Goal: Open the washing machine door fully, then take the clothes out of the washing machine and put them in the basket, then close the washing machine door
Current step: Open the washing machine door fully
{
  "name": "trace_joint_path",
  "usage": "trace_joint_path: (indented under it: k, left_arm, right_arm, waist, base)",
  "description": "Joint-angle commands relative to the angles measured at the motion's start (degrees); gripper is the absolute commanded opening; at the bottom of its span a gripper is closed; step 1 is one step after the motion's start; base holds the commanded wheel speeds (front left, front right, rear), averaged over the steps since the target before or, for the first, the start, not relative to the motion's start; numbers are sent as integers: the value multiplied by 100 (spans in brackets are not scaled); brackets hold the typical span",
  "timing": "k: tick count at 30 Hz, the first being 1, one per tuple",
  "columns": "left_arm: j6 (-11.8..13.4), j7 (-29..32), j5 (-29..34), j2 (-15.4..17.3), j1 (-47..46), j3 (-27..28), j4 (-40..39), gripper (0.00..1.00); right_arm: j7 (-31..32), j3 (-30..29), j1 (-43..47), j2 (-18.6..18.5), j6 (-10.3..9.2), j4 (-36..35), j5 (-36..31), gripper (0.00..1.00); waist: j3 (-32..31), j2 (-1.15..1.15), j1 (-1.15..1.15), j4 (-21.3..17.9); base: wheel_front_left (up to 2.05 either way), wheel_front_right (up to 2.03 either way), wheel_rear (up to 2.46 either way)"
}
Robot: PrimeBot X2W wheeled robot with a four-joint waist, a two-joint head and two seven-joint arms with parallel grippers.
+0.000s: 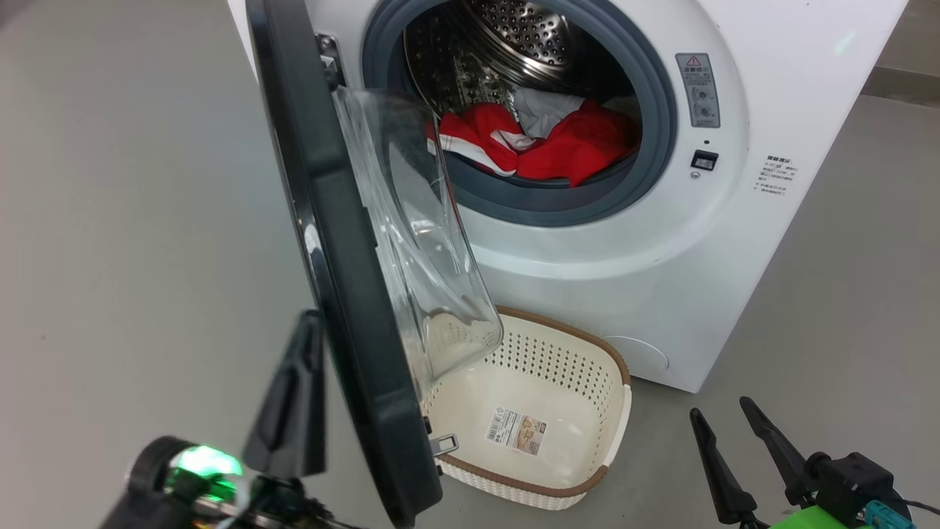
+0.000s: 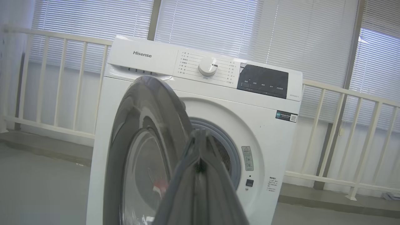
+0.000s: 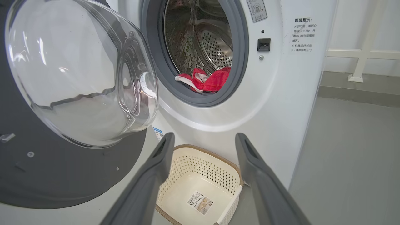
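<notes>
Door: the door (image 1: 345, 294) of the washing machine (image 1: 587, 250) stands swung open, and its glass bowl (image 1: 418, 242) hangs over the left side of the basket.
Clothes: the red and white clothes (image 1: 558, 143) lie at the front of the drum (image 1: 529, 37), with one red edge on the grey ring (image 1: 653, 110).
Basket: the basket (image 1: 565, 360) sits on the floor (image 1: 132, 184), close in front of the machine, under the round hole.
Left: the left gripper (image 1: 310, 319) has its fingers pressed together with nothing between them. It is just beside the door's outer side.
Right: the right gripper (image 1: 720, 408) has its fingers spread and holds nothing. It is low down, apart from the machine.

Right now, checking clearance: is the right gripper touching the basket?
Apart. The head view shows bare floor between the right gripper and the basket.
</notes>
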Motion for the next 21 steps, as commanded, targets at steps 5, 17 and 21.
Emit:
trace_joint_path:
  k: [5,17,21]
  left_arm:
    - [-214,-27,212,41,-41,-585,-198,0]
    - [-318,-27,-523,41,79,-1309,2029,0]
    - [-212,-27,-759,41,-11,-1246,2247,0]
  right_arm:
    - [-53,107,-188,-44,1,-186,-40,100]
    - [-53,129,-207,-35,1,-227,-54,100]
    - [-53,137,-192,-27,1,-227,-56,100]
  waist:
    - [19,0,0,-16]
    - [41,0,0,-38]
    - [17,0,0,-36]
  base:
    - [0,0,0]
    - [0,0,0]
    - [0,0,0]
